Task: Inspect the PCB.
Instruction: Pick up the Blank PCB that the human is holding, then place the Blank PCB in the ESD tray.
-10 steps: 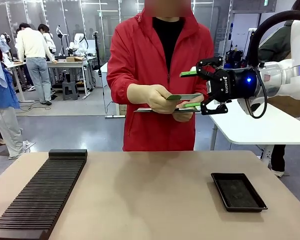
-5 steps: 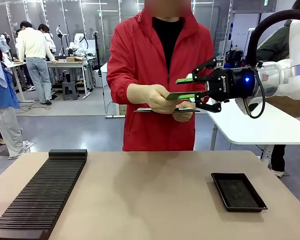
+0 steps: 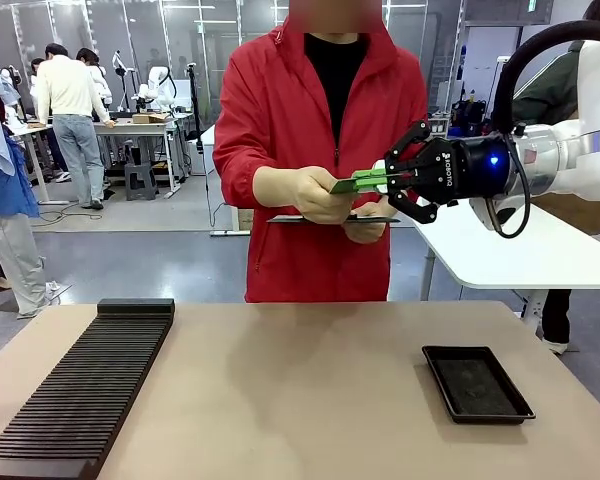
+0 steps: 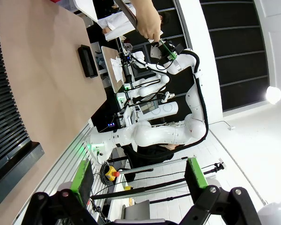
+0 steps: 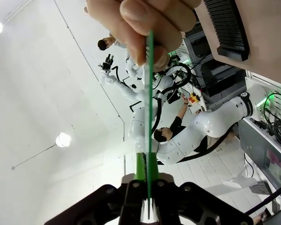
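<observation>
Midair, right gripper (image 3: pixel 368 180) clamped on PCB (image 3: pixel 344 185), person's hand (image 3: pixel 315 195) holding its other end, left gripper (image 4: pixel 138 177) spread wide.

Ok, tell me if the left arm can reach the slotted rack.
Probably yes: the rack lies bare on its side of the table, and the left gripper is open, holding nothing.

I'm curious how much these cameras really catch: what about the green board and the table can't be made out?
1. The PCB's face: nearly edge-on in the front view, its ends covered by the person's hand and the right claw; purely edge-on in the right wrist view.
2. The dark tablet's top: front view, edge-on, partly behind the hand.
3. The black tray's contents: front view, too dark and small.
</observation>
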